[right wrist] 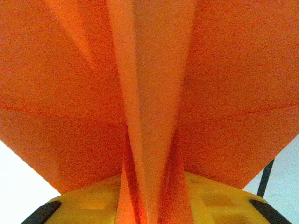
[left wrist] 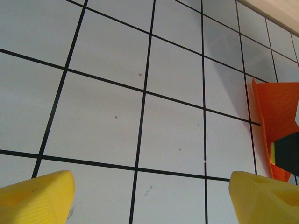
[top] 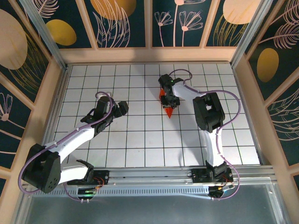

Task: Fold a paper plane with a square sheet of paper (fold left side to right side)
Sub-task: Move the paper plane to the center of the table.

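Note:
The paper plane (top: pixel 169 111) is bright orange, creased, and points toward the near edge just right of the table's middle. My right gripper (top: pixel 169 100) is directly over it. In the right wrist view the plane's wings (right wrist: pixel 224 84) spread wide, and its centre fold runs down between my right gripper's (right wrist: pixel 152 207) yellow fingers (right wrist: pixel 88 205). The fold's layers fan apart there, and I cannot tell whether the pads press them. My left gripper (top: pixel 122 108) hovers open over bare tiles, about two tiles left of the plane. Its yellow fingertips (left wrist: pixel 37 196) stand wide apart, with the plane's edge (left wrist: pixel 275 116) at far right.
The white grid table (top: pixel 140 140) is boxed in by wooden walls (top: pixel 149 55) at the back and both sides. A metal rail (top: pixel 154 175) with both arm bases runs along the near edge. The right arm's black elbow (top: pixel 209 112) stands just right of the plane.

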